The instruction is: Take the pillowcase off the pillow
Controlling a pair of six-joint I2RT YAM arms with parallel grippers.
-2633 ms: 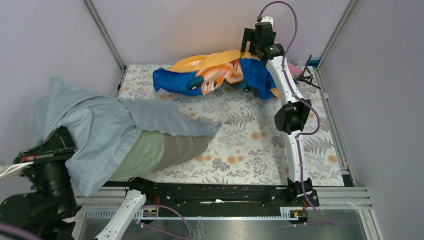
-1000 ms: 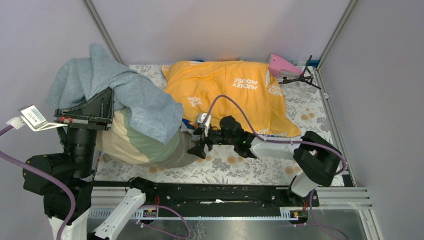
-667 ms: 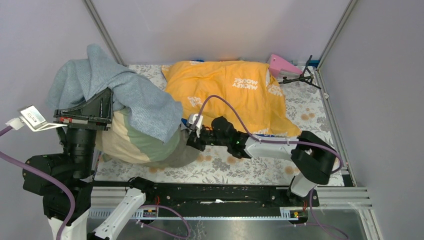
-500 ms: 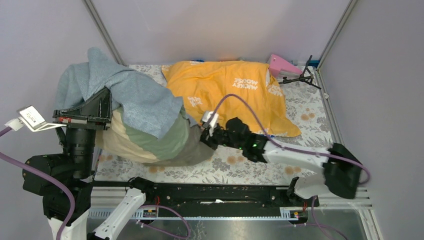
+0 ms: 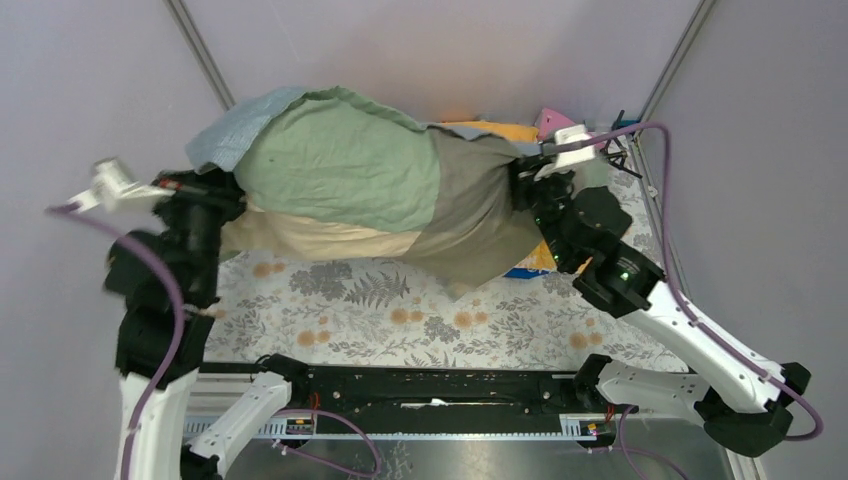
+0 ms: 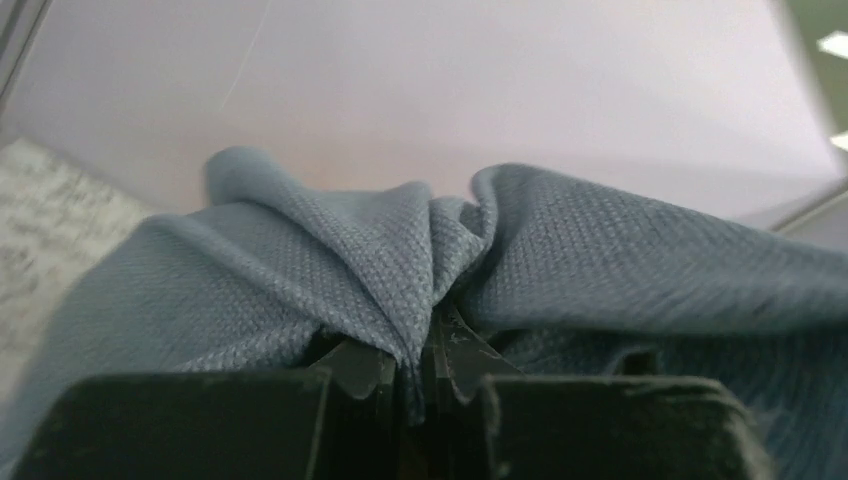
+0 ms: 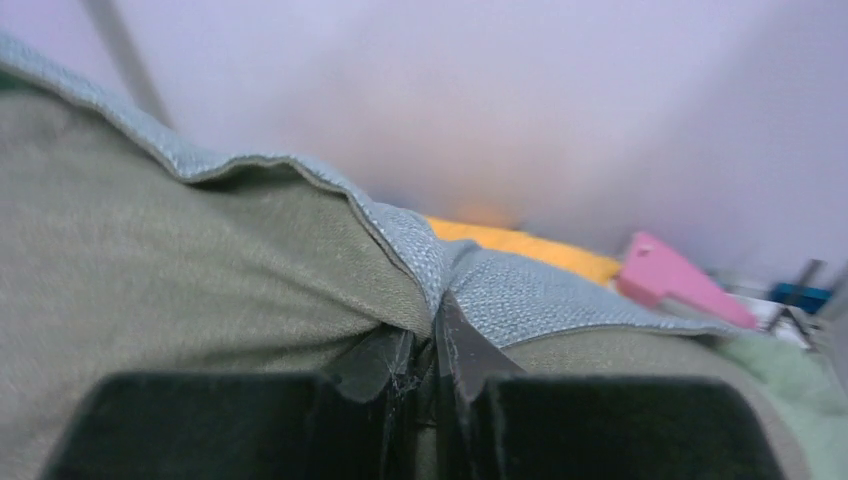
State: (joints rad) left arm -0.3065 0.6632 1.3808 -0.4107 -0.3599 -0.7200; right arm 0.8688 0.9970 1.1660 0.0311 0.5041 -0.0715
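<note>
The pillowcase [image 5: 340, 170] hangs stretched and bulging between both grippers over the back of the table. Green, olive and cream panels face the top camera, and grey-blue weave [image 5: 225, 135] shows at its upper left edge. My left gripper [image 5: 232, 195] is shut on a gathered fold of the grey-blue cloth [image 6: 600, 260], pinched between its fingers at the left gripper [image 6: 425, 345]. My right gripper [image 5: 525, 182] is shut on the other end, where a grey-blue hem [image 7: 500, 285] meets olive fabric [image 7: 150, 250], at the right gripper [image 7: 432, 345]. The pillow is hidden.
Orange fabric [image 5: 500, 130] peeks out behind the bundle at the back. A pink object [image 5: 548, 120] and a small black stand [image 5: 622, 150] sit in the back right corner. A bit of bright blue fabric [image 5: 520, 272] lies under the right arm. The floral mat [image 5: 380, 300] covers the table.
The right gripper shut on the olive corner. The right arm then rose and both arms carried the bundle to the back, stretching it wide. It now covers most of the orange fabric.
</note>
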